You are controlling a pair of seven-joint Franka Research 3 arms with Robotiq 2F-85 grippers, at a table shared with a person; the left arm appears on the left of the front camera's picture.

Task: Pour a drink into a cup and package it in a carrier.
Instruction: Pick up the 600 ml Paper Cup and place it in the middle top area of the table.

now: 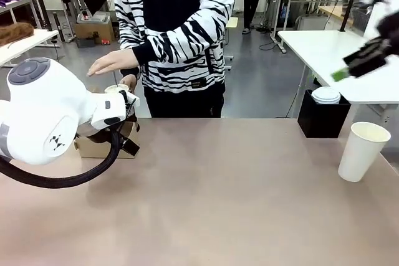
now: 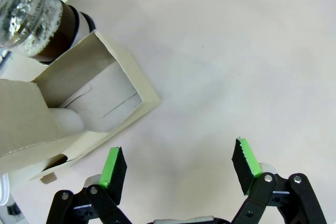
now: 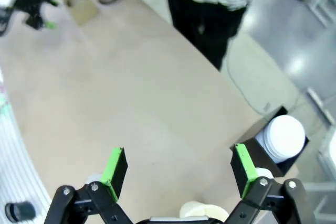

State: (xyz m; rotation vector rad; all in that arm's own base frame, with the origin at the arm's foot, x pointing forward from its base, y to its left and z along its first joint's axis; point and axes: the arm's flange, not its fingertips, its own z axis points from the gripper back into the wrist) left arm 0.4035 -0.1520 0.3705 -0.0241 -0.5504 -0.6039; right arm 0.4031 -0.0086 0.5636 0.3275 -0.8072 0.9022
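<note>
A person [image 1: 181, 29] in a black-and-white striped top stood at the far side of a beige table [image 1: 218, 216]. On its far edge, a black bin [image 1: 323, 119] held stacked white lids [image 1: 326, 95], near a white table [image 1: 336, 54].

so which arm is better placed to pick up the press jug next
Left. The left gripper, open, hangs beside the carrier, with the press jug just behind that. The right gripper, also open, is up near the cup across the table.
</note>
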